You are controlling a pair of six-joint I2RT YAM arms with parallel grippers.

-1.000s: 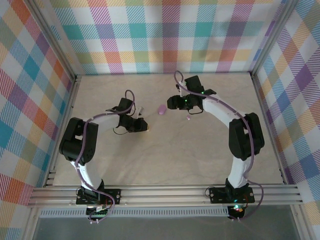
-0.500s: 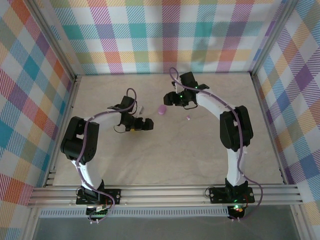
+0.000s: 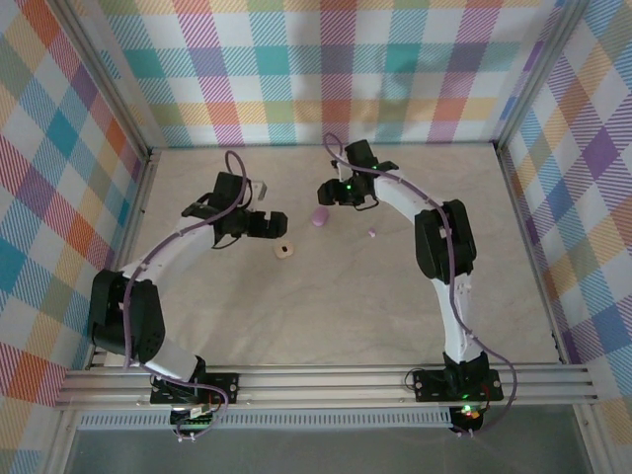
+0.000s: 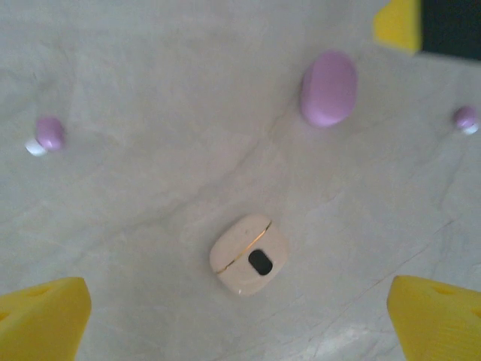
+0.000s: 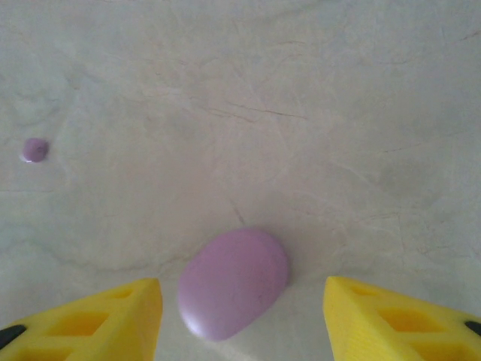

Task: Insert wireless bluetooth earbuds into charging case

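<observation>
A cream-white charging case (image 4: 249,254) (image 3: 283,251) lies shut on the table, just ahead of my left gripper (image 4: 240,331) (image 3: 274,224), which hovers open and apart from it. A purple charging case (image 5: 234,282) (image 3: 318,217) (image 4: 328,88) lies shut below the half-open fingers of my right gripper (image 5: 240,320) (image 3: 327,192), untouched. One purple earbud (image 4: 49,134) lies loose to the left in the left wrist view. Another purple earbud (image 3: 371,234) (image 4: 466,118) (image 5: 34,149) rests right of the purple case.
The pale marble-patterned table (image 3: 336,316) is fenced by aluminium rails and checked walls. A yellow fingertip of the right gripper (image 4: 398,22) pokes in at the top right of the left wrist view.
My left gripper has opened and drawn back to the left, leaving the cream case lying free. My right gripper has swung left and now hovers above the purple case.
</observation>
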